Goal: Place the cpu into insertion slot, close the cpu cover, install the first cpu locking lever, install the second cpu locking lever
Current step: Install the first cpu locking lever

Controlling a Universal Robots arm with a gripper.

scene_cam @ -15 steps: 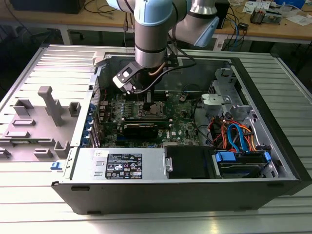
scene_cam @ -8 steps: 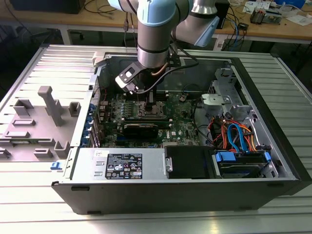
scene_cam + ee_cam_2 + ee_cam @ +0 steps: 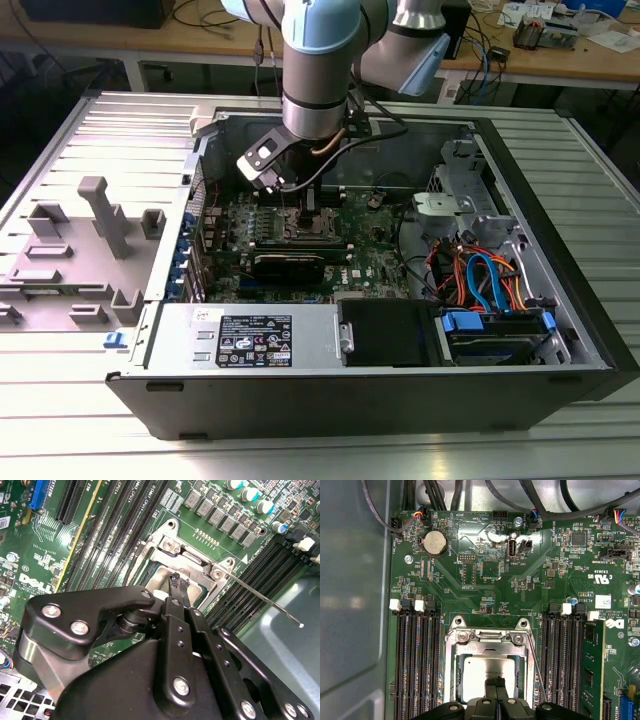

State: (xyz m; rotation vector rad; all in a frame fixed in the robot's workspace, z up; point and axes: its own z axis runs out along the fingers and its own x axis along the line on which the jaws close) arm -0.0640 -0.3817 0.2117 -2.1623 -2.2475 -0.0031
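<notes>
Cpu [image 3: 487, 672] sitting in insertion slot [image 3: 519, 677], cpu cover [image 3: 487, 639] lying down around it. Gripper [image 3: 495, 684] jaws pinching together, holding nothing, tips poising over cpu. Locking lever [image 3: 265, 600] sticking out, seemingly unlatched. Judging first-lever step beginning, calling for pressing rod down under catch.

We see a ribbed grey metal table [image 3: 60, 440] in the exterior view, and far behind it a wooden bench [image 3: 560, 62] strewn with cables [image 3: 486, 55] and papers [image 3: 612, 40].
</notes>
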